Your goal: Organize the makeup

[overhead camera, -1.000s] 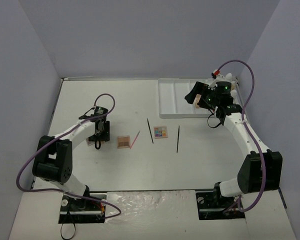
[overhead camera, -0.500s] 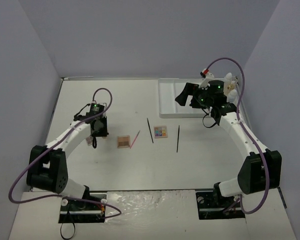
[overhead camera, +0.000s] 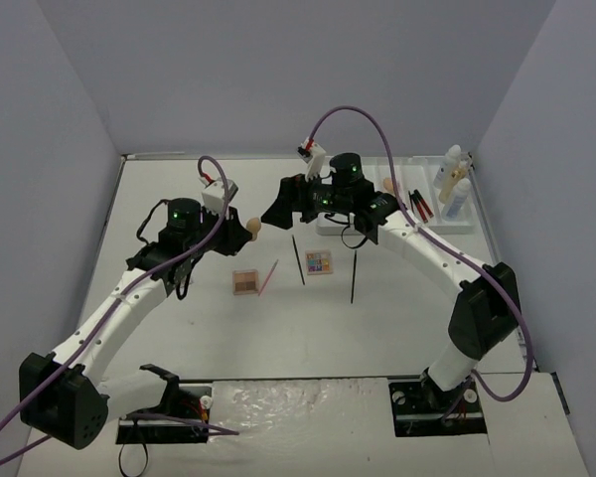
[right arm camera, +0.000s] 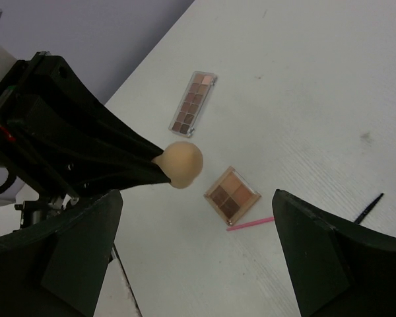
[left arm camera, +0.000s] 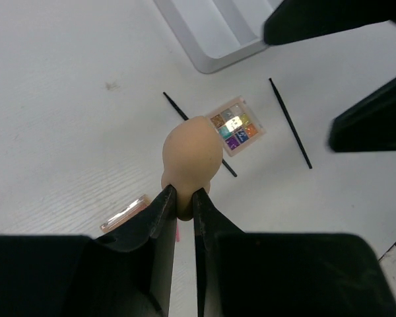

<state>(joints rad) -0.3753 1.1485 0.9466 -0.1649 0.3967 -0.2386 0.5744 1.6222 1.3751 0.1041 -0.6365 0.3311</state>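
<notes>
**Progress:** roughly midway, by estimate.

**Stowed in tray (left arm camera: 211, 36), far right corner of counter (overhead camera: 397, 318):** bottles (overhead camera: 451, 169), lipsticks (overhead camera: 418, 205), two sponges (overhead camera: 387, 186).

**In transit:** third sponge (left arm camera: 193, 155), clamped at its narrow end by left fingers (left arm camera: 164, 218) and lifted clear above counter's middle. Right fingers (right arm camera: 72, 251) spread wide just beside it, grasping nothing. Reads as a hand-over toward the tray.

**Loose on counter, middle:**
- square brown palette (overhead camera: 244, 282)
- pink pencil (overhead camera: 268, 278), just beside it
- colourful palette (overhead camera: 319, 262)
- black pencils (overhead camera: 298, 260), one on each side of the colourful palette
- long brown palette (right arm camera: 193, 102), seen from right wrist only, apparently toward left edge

**Outstanding:** the lifted sponge, three palettes and three pencils, none yet in tray.
</notes>
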